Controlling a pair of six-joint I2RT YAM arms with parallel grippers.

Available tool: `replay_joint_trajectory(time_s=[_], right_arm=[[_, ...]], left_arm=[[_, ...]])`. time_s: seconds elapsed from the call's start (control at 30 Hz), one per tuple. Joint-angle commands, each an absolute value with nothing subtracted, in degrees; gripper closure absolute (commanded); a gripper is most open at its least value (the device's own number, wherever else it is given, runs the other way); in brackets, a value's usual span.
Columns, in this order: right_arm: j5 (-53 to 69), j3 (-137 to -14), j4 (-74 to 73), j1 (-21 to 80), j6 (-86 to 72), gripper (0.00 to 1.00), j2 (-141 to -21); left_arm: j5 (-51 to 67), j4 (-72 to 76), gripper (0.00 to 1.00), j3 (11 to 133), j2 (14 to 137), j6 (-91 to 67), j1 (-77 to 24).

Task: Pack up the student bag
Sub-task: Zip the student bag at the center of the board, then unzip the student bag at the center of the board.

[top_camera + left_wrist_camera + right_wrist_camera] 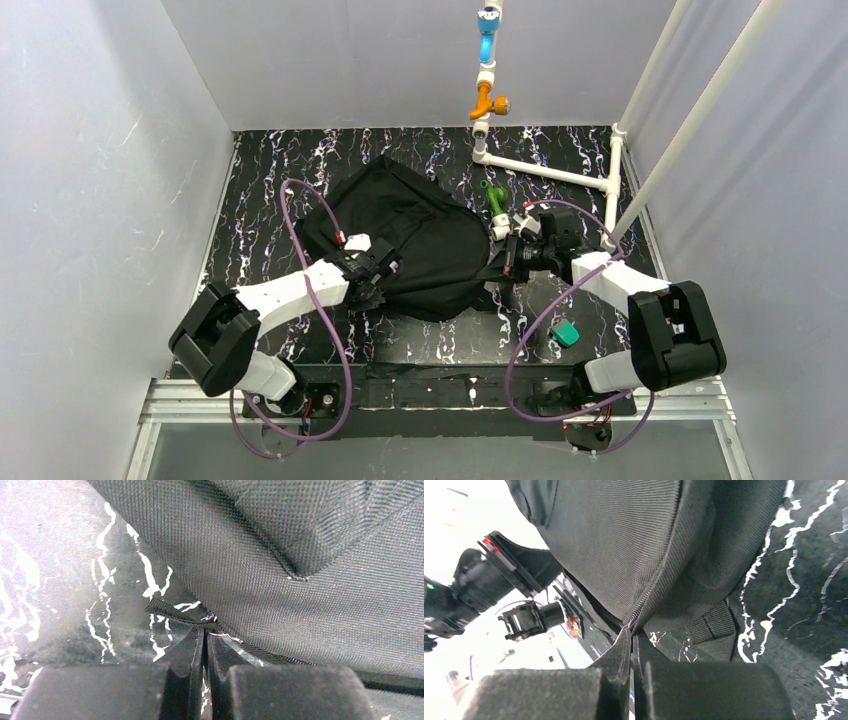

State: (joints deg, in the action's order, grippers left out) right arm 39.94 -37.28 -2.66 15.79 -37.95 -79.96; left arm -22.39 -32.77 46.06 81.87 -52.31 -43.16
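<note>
The student bag (410, 235), a big black fabric backpack, lies flat in the middle of the dark marbled table. My left gripper (382, 277) is at its near left edge. In the left wrist view the jaws (205, 629) are shut, pinching a thin black webbing strap (172, 612) at the hem of the bag (300, 555). My right gripper (502, 264) is at the bag's right edge. Its jaws (632, 628) are shut on a seam of the bag (624, 540), and the fabric rises from the tips.
A small green block (567, 333) lies on the table near the right arm. A green-handled item (492, 196) sits behind the right gripper. A white pipe frame (545, 172) with an orange valve (486, 102) stands at the back right. Grey walls close in both sides.
</note>
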Motion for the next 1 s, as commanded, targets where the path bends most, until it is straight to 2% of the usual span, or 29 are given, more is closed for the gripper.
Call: replay_joint_trajectory(time_s=[0.0, 0.07, 0.2, 0.27, 0.3, 0.33, 0.4, 0.43, 0.47, 0.7, 0.83, 0.97], right_arm=[[36.69, -36.84, -5.33, 22.29, -32.95, 0.99, -75.21], [34.18, -33.13, -2.6, 28.95, -36.18, 0.99, -72.34], [28.65, -26.26, 6.06, 39.93, -44.67, 0.99, -66.89], [26.01, -25.17, 5.8, 42.4, -44.7, 0.99, -65.22], [25.31, -25.73, 3.67, 42.52, -43.3, 0.99, -64.81], [23.72, -26.88, 0.88, 42.54, -41.4, 0.96, -64.4], [18.07, -30.88, -7.92, 42.54, -37.16, 0.71, -63.48], [13.7, -36.21, -13.77, 42.45, -33.01, 0.4, -63.34], [11.73, -38.58, -16.17, 42.43, -31.39, 0.33, -63.93], [-2.47, -50.67, -26.45, 41.56, -27.48, 0.13, -69.78], [-4.21, -53.94, -26.69, 40.77, -28.64, 0.07, -72.95], [-3.6, -55.54, -27.14, 40.41, -28.85, 0.02, -74.24]], left_arm=[[-27.02, -42.88, 0.99, 47.0, 79.34, -49.63, -41.08], [-26.21, -43.76, 0.87, 47.2, 78.23, -49.28, -40.89], [-24.48, -44.87, 0.36, 45.56, 70.33, -47.56, -40.78], [-22.51, -44.91, 0.2, 44.76, 63.93, -46.24, -40.78], [-21.36, -45.04, 0.15, 44.62, 59.24, -45.86, -40.71], [-20.85, -44.96, 0.1, 44.9, 56.15, -45.28, -40.7], [-19.72, -44.36, 0.02, 46.2, 51.32, -44.0, -40.53], [-16.5, -40.2, 0.02, 49.53, 50.25, -39.82, -40.2], [-14.86, -38.2, 0.02, 51.5, 51.72, -38.18, -40.1], [-11.92, -36.4, 0.02, 72.09, 76.74, -33.81, -39.34], [-14.32, -40.47, 0.1, 84.68, 93.25, -36.82, -38.06], [-16.99, -40.28, 0.16, 90.29, 101.83, -38.7, -35.77]])
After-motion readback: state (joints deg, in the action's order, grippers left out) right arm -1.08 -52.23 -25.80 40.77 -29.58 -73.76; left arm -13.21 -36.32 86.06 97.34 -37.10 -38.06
